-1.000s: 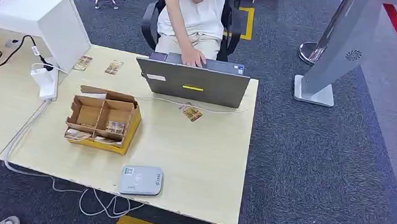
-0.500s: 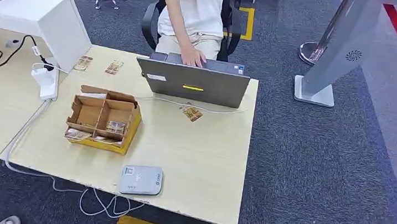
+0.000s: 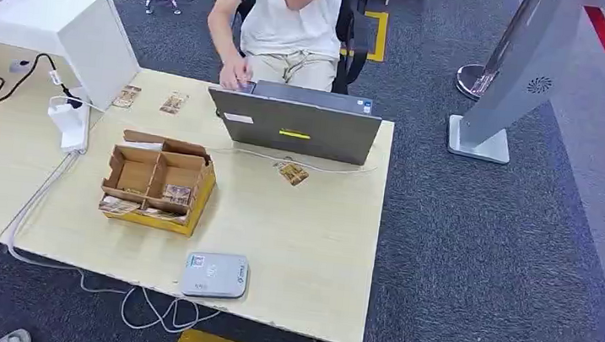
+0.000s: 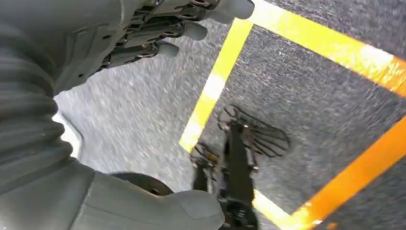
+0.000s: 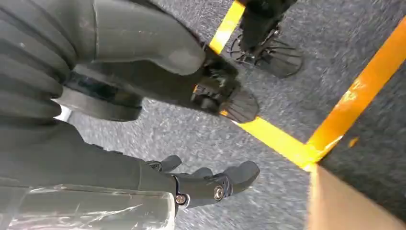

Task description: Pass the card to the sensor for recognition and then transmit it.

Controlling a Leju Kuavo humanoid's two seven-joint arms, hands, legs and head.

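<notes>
on the table (image 3: 308, 248), a loose card (image 3: 291, 172) lies flat just in front of the laptop (image 3: 295, 126), touching the thin white cable (image 3: 325, 167) that runs along the laptop's base. its long axis runs diagonally, from far-left to near-right. the grey sensor (image 3: 215, 275) sits flat at the table's near edge, well apart from that card, its long side along the edge. between them on the left stands a box (image 3: 159, 181) with compartments; more cards lie in its near compartments, too small to read. two further cards (image 3: 149, 100) lie at the far left of the table, near a white block (image 3: 60, 22).

a person (image 3: 286, 12) sits behind the laptop, one hand at its left corner.

the left robot hand (image 4: 158, 28) hangs over grey carpet (image 4: 143, 115) with yellow tape lines (image 4: 215, 81), fingers apart and holding nothing. the right robot hand (image 5: 201, 184) hangs over the same floor, fingers loosely extended and empty.
</notes>
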